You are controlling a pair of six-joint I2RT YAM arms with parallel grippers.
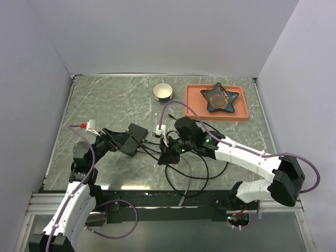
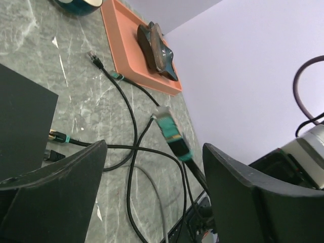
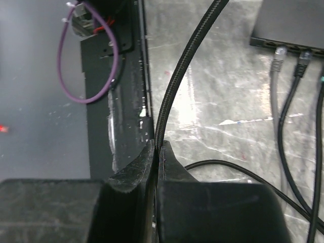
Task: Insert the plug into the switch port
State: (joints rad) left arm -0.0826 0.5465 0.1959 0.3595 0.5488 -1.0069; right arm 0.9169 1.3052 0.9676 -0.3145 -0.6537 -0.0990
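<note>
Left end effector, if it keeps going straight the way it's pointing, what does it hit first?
Most likely the plug, raised in the gap ahead of its open fingers. Past it, black cables cross the table. Depth is unclear, so it might pass just beside the plug.

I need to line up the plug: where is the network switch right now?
In the top view the network switch lies left of the table's centre, beside the open left claw, its cables trailing toward the right claw.

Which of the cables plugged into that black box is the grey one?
The grey plug sits farthest left along the switch in the right wrist view; the black plug beside it is clearly darker.
</note>
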